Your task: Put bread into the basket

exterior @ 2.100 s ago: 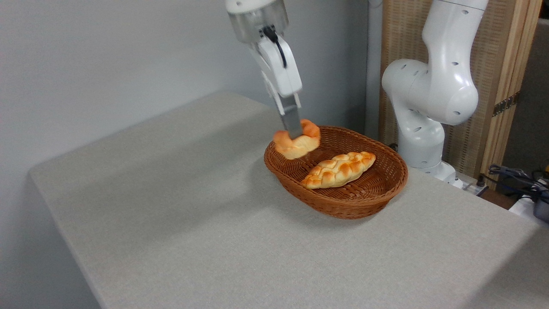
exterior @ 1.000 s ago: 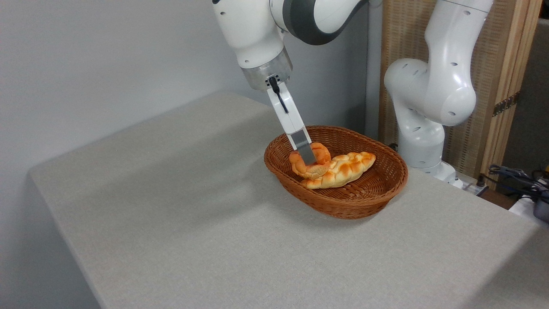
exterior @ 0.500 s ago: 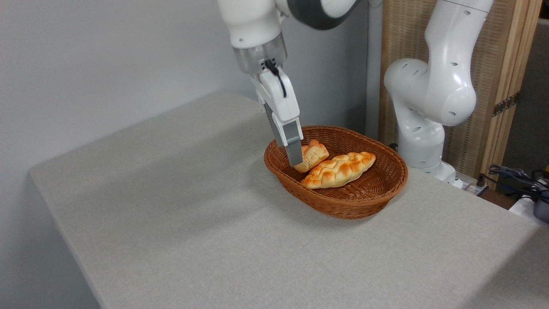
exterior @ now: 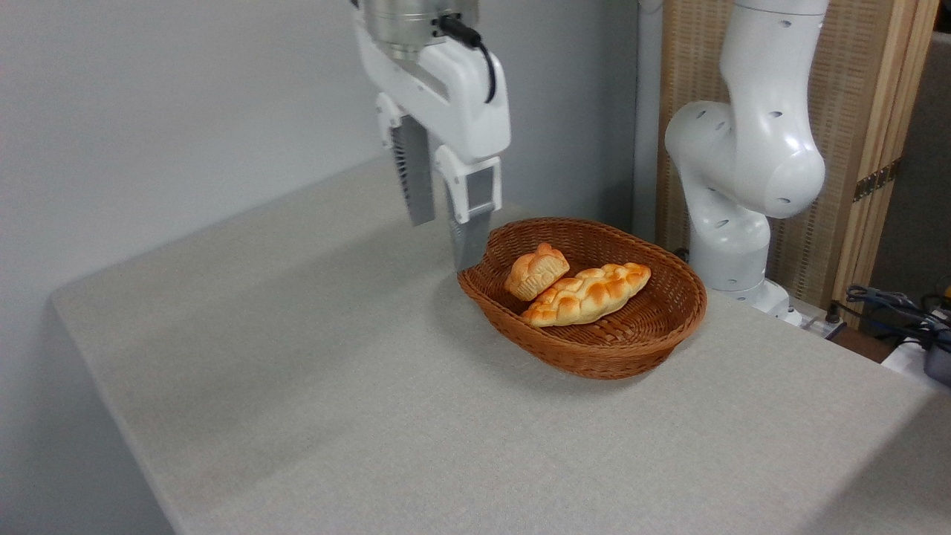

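- Only one view here, the fixed camera, so you get everything from that.
- Gripper (exterior: pixel 443 244): fingers spread apart with nothing between them. It hangs above the table (exterior: pixel 312 386), just outside the left rim of the basket (exterior: pixel 594 357).
- Bread (exterior: pixel 536 270): you can see it inside the basket at the left end, tipped on its side so the ridged pale underside faces the camera. It leans against the braided loaf (exterior: pixel 587 293) and seems to touch it.
- Basket sits on the table near the back right, close to the arm base (exterior: pixel 732 230). It looks upright and undisturbed.
- Progress: I'd call the placement done. The bun is in and the fingers are clear of it.
- What's left for you: nothing on the bread itself, as far as I can judge. At most lift the arm away to a parked pose.
- One thing to watch: the lower fingertip is close to the wicker rim. I can't tell from this angle whether it touches, so retract upward, not sideways.
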You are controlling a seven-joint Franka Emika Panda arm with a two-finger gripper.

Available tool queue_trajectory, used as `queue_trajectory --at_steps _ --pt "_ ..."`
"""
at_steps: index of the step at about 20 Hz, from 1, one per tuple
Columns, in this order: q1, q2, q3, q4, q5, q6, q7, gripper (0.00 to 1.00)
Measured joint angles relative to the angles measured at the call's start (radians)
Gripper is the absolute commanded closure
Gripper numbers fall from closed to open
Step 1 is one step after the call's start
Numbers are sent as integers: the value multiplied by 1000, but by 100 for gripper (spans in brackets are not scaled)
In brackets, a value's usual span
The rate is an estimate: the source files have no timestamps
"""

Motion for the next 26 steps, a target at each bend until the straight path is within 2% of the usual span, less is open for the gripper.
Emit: queue_trajectory --at_steps 3,8,10,14,16,20,26 --pt "0 57 6 57 -8 -1 -44 0" --pt "4 82 -12 75 -9 -1 -88 0" --pt "54 89 -76 75 -9 -1 -93 0" --pt "199 97 -222 77 -8 -1 -93 0" --pt "246 97 -269 78 -8 -1 -93 0" --pt "273 97 -299 78 -7 0 -93 0" --pt "286 101 -339 79 33 0 -93 0"
